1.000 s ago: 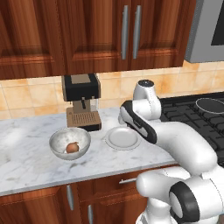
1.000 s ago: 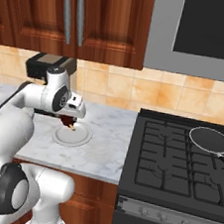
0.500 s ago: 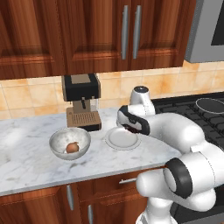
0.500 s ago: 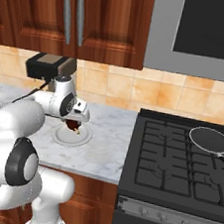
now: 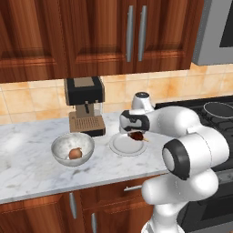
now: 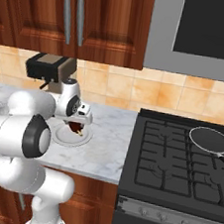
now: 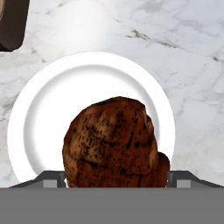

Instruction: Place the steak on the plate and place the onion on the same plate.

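The steak, a dark reddish-brown chunk, sits between my gripper's fingertips, which are shut on its sides. It hangs just over the white plate. From the left base view, the gripper holds the steak above the plate on the marble counter. The right base view shows the steak over the plate too. The tan-orange onion lies in a grey-white bowl to the plate's left.
A coffee machine stands at the counter's back, behind bowl and plate. A black stove with a small dark pan lies to the right. Wooden cabinets hang above.
The arm has folded further over the counter, and the hand with the steak has sunk a little toward the plate. Bowl and onion have not moved.
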You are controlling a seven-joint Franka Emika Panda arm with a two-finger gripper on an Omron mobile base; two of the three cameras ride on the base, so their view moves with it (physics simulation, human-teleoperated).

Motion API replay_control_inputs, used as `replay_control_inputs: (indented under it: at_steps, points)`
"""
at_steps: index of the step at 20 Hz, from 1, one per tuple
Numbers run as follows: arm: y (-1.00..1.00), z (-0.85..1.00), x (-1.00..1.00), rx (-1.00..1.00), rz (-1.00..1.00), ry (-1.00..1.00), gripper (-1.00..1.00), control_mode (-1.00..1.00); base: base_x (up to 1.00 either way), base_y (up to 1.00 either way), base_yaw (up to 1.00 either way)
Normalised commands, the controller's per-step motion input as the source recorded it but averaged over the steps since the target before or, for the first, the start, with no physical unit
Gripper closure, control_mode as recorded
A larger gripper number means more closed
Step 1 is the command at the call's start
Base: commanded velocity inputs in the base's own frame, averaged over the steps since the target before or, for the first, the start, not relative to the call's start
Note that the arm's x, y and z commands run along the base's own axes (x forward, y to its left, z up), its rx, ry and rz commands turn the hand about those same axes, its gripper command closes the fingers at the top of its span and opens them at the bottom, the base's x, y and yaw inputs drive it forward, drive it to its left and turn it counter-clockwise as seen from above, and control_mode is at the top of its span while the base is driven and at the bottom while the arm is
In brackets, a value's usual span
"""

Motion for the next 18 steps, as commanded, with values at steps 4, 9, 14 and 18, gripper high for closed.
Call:
replay_control_inputs:
  at_steps: [4, 9, 14, 18]
  points:
    - [0.0, -0.22, 0.17, 0.0, 0.0, 0.02, 1.0, -1.0, 0.0, 0.0, 0.0]
    - [0.0, -0.26, 0.11, 0.0, 0.0, 0.0, 1.0, -1.0, 0.0, 0.0, 0.0]
    - [0.0, -0.24, 0.04, -0.01, 0.0, 0.0, 1.0, -1.0, 0.0, 0.0, 0.0]
    - [0.0, -0.2, 0.04, -0.02, 0.0, 0.0, 1.0, -1.0, 0.0, 0.0, 0.0]
